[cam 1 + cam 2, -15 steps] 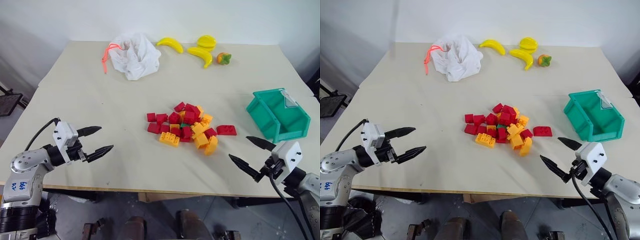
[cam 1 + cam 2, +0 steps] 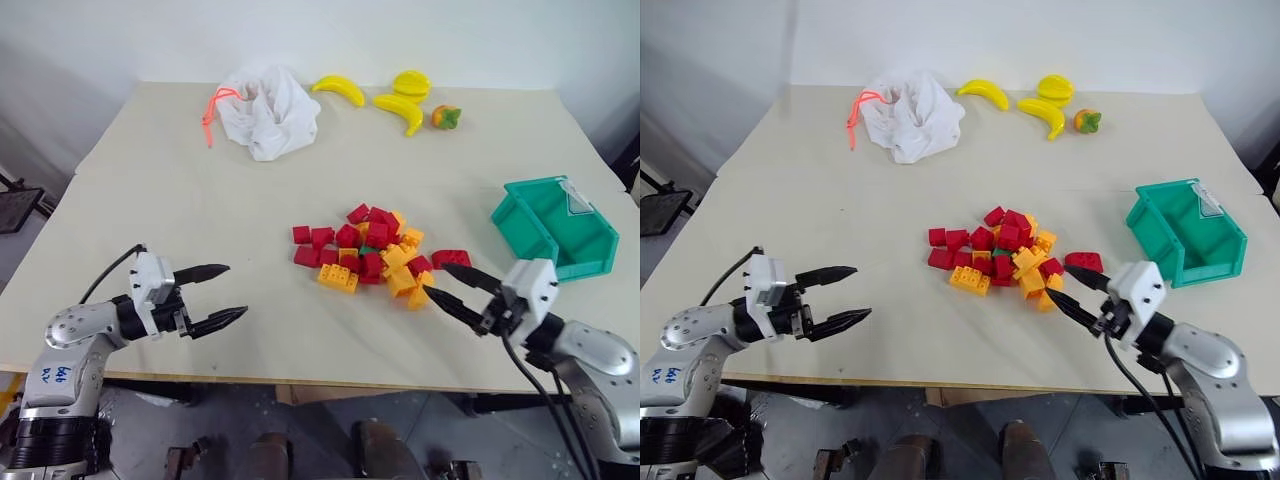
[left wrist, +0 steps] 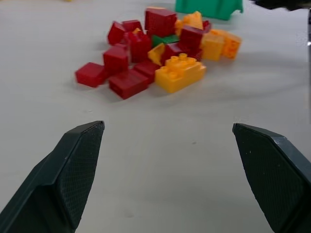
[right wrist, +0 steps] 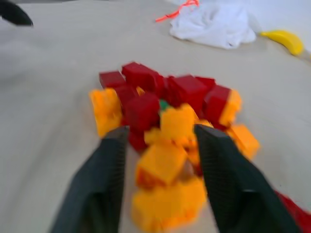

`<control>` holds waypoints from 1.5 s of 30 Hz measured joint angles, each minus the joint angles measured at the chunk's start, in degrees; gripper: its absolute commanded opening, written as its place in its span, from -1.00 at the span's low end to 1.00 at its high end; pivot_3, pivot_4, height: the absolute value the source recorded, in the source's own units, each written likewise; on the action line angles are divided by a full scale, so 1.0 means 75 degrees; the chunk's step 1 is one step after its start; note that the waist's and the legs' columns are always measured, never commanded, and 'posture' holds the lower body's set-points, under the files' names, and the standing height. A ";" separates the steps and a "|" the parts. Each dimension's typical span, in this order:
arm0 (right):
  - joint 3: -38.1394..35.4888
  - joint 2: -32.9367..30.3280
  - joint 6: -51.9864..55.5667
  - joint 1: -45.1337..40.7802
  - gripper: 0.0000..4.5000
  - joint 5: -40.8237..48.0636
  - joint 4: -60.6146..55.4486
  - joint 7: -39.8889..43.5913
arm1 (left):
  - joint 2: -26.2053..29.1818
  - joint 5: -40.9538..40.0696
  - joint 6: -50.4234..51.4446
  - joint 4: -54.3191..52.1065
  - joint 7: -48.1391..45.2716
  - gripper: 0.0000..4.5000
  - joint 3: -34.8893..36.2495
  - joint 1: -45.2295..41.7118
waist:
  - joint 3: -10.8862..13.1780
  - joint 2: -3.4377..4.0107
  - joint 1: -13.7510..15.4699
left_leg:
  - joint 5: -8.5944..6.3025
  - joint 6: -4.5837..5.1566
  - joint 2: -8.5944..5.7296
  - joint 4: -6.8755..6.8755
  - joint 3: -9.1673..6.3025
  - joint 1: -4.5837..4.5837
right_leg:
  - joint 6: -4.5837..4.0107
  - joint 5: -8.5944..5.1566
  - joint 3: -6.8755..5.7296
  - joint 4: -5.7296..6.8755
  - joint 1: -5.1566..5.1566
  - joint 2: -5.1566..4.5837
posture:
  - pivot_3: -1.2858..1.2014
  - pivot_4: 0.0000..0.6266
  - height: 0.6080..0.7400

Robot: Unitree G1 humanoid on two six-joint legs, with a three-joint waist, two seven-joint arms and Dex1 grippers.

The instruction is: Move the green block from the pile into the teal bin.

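Nothing is moved yet: the green block sits buried mid-pile, wedged among red and yellow-orange bricks, well apart from the teal bin, which holds no brick. The right claw, fingers apart and empty, is at the pile's near edge. The left claw hangs spread wide, well apart from the pile. Picking and carrying remain.

The pile is smooth moulded plastic bricks with a slight sheen — the green block among them looks the same — and the teal bin is glossy plastic with a clear label. The table has a matt, pale, smooth top, while the white bag is soft crumpled cloth. The left gripper has matt black fingers with a finely textured face — the yellow toy fruit shines like smooth plastic.
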 measured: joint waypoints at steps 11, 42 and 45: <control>0.2276 0.0911 0.1653 -0.2773 -0.98 -0.1499 0.0999 -0.1132 | -0.0060 0.0019 0.0025 0.0229 0.0200 1.00 0.0005 -0.0570 | 0.0000 0.0000 -0.0067 | 0.0003 -0.0005 -0.0004 0.0000 0.0000 -0.0011 | -0.0002 0.0001 -0.0008 0.0008 -0.0023 -0.0004 | 0.03 -0.52 1.00; 0.2406 0.0604 0.1115 -0.2564 -0.98 -0.2496 0.1526 -0.0301 | -0.0370 -0.0055 0.0333 0.0309 0.0731 1.00 0.0033 -0.0665 | -0.0002 -0.0004 -0.0206 | 0.0005 0.0014 -0.0057 0.0005 -0.0002 -0.0020 | 0.0002 0.0003 -0.0074 0.0012 -0.0026 -0.0086 | 0.03 -0.52 1.00; 0.1831 0.0195 0.1303 -0.2257 -0.98 -0.2186 0.1322 -0.0108 | -0.0370 -0.0068 0.0342 0.0234 0.0735 1.00 0.0052 -0.0605 | -0.0002 -0.0005 -0.0163 | 0.0005 0.0014 -0.0056 0.0006 -0.0001 -0.0020 | 0.0002 0.0003 -0.0078 0.0008 -0.0024 -0.0086 | 0.03 -0.52 1.00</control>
